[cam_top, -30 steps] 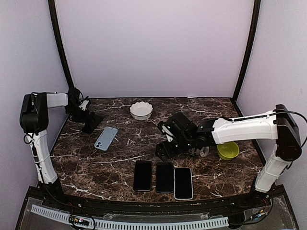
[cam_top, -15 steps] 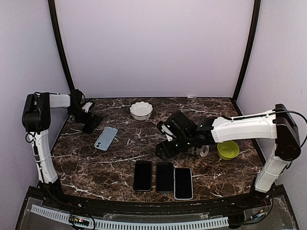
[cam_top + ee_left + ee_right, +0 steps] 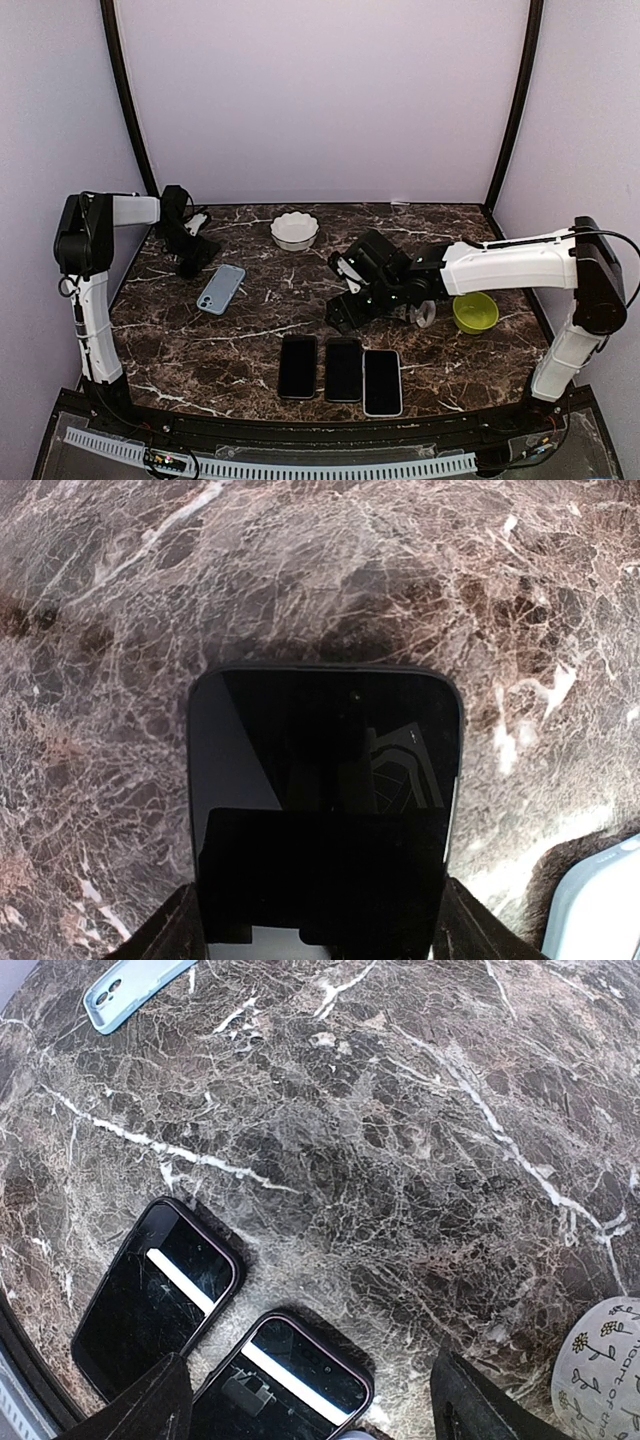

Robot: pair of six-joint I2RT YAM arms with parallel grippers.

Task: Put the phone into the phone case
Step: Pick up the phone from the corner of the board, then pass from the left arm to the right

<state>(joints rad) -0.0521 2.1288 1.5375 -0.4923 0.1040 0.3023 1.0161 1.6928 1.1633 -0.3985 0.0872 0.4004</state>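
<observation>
1 dark phone (image 3: 325, 780) lies between the fingers of my left gripper (image 3: 188, 262), upper left of the top view.
I cannot tell if they grip it. The blue phone case (image 3: 220, 288) lies near, a short carry. My right gripper (image 3: 345, 312) hangs wide, empty, centre frame.

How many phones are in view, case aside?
4. Three lie side by side near the front edge: left phone, middle phone, right phone. The left gripper brackets the fourth phone, far left. None appears hidden.

The phone case (image 3: 220, 289) is pale blue, the phone (image 3: 325, 740) black, the table (image 3: 250, 330) brown marble veined white
</observation>
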